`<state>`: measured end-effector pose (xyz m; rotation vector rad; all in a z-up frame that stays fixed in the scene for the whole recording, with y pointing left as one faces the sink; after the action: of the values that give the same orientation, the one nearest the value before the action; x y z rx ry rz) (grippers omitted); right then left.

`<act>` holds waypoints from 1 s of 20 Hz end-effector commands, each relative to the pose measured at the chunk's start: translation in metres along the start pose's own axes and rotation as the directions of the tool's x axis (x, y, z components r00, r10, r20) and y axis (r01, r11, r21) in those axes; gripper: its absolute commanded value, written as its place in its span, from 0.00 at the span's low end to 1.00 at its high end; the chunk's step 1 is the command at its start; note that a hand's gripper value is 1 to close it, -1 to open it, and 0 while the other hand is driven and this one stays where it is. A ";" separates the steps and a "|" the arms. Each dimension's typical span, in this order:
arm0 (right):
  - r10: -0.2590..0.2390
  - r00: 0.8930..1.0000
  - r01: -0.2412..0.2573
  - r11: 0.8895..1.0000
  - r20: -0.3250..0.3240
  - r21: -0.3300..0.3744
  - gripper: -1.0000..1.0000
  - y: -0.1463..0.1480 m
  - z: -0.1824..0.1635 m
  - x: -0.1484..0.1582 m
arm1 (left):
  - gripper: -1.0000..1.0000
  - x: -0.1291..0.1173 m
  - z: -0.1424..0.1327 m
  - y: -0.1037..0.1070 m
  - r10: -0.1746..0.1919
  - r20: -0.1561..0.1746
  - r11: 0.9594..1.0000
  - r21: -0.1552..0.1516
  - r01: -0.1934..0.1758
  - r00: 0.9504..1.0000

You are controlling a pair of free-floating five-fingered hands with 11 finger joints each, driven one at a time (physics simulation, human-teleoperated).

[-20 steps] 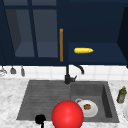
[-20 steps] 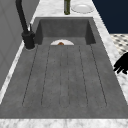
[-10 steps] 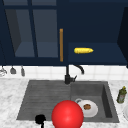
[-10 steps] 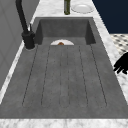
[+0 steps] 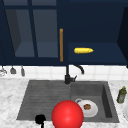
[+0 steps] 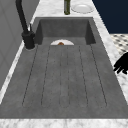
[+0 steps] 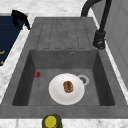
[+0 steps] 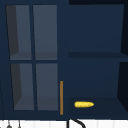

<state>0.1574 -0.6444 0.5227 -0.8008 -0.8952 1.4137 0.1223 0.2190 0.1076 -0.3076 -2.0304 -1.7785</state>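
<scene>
Left hand (image 5: 40,119): hovered at the sink's (image 5: 25,100) front edge, beside the drainboard (image 6: 65,75), holding nothing; in the left side view (image 6: 122,65) its fingers hung spread and loose, pointing down.
Red ball (image 5: 67,115): sat in front of the sink, just right of the left hand, covering part of the front rim.
Plate (image 7: 56,95): white, lay flat on the floor of the sink's basin (image 7: 30,75), a brown piece of food (image 7: 68,86) at its middle.
Drain (image 7: 83,80): in the basin floor, just beside the plate.
Small red thing (image 7: 37,74): on the basin floor, apart from the plate; too small to name.
Faucet (image 5: 68,75): black, stood at the sink's back edge.
Bottle (image 5: 121,94): green, upright on the counter right of the sink.
Corn cob (image 5: 83,50): lay on the open shelf of the wall cabinet (image 8: 95,30) above the sink.
</scene>
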 end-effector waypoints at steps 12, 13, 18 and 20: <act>0.164 0.985 -0.164 0.986 -0.051 0.009 0.00 -0.036 0.090 0.057 | 0.50 0.000 0.000 0.000 0.000 0.000 1.000 0.000 0.000 1.000; 0.171 0.984 -0.171 0.985 -0.052 0.010 0.00 -0.038 0.092 0.061 | 0.50 0.000 0.000 0.000 0.000 0.000 1.000 0.000 0.000 1.000; 0.088 0.995 -0.088 0.996 -0.045 0.006 0.00 -0.035 0.088 0.065 | 0.50 0.000 0.000 0.000 0.000 0.000 1.000 0.000 0.000 1.000; 0.082 0.996 -0.082 0.997 -0.038 0.001 0.00 -0.032 0.095 0.068 | 0.50 0.000 0.000 0.000 0.000 0.000 1.000 0.000 0.000 1.000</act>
<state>0.0912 -0.5810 0.5984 -0.8671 -0.8471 1.4675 0.1223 0.2190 0.1076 -0.3076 -2.0304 -1.7785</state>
